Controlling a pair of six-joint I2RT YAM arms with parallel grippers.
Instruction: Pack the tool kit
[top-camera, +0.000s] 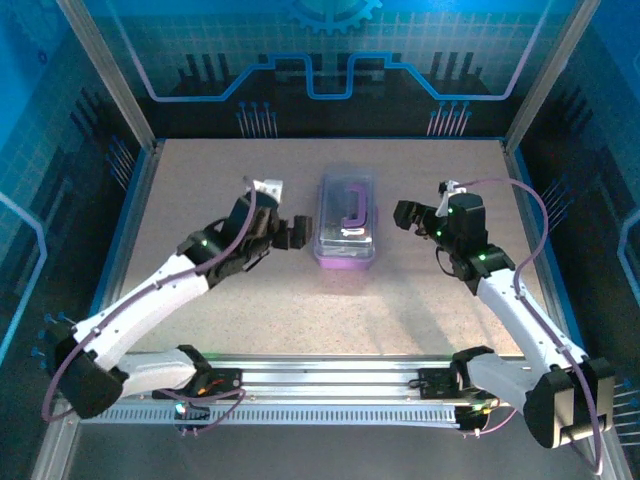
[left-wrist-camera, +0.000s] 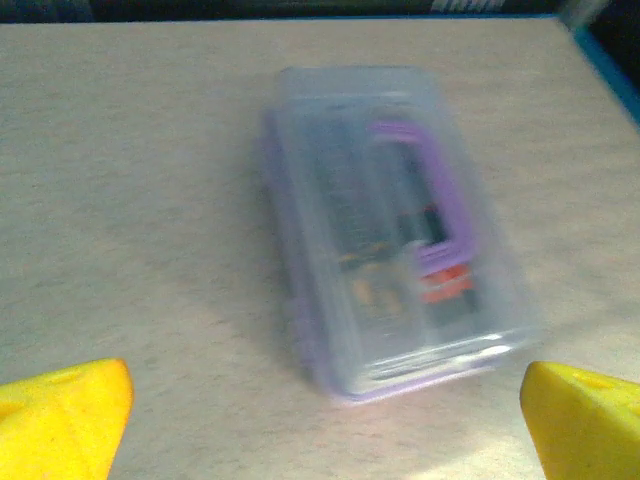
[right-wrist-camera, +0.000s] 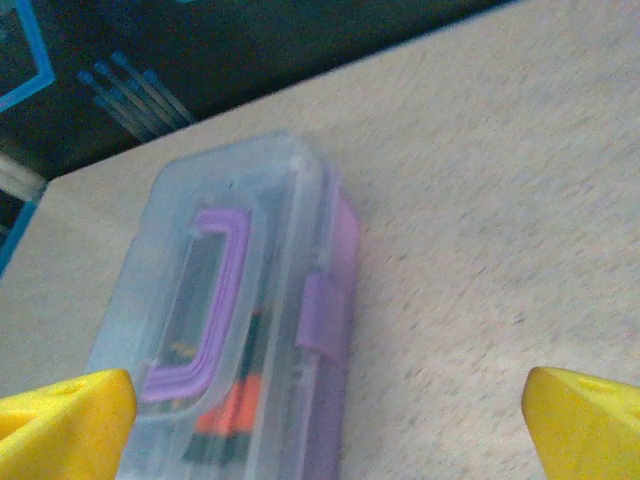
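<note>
Gaps of bare table (top-camera: 250, 320) separate the closed tool kit's (top-camera: 347, 222) long edges from the flanking left gripper (top-camera: 296, 233) and right gripper (top-camera: 405, 215), both spread wide.

A blurred tool kit (left-wrist-camera: 385, 230), clear lid closed over a purple base, purple handle (left-wrist-camera: 432, 190) flat on top and orange-and-black tool handles (left-wrist-camera: 440, 285) dim inside, rests on a speckled beige table (left-wrist-camera: 130, 200) beyond the left gripper (left-wrist-camera: 320, 440), whose yellow fingertips (left-wrist-camera: 60, 415) spread wide, touching nothing.

Closed purple tool kit (top-camera: 347, 222) lies flat, screwdrivers (right-wrist-camera: 235, 400) inside.
</note>
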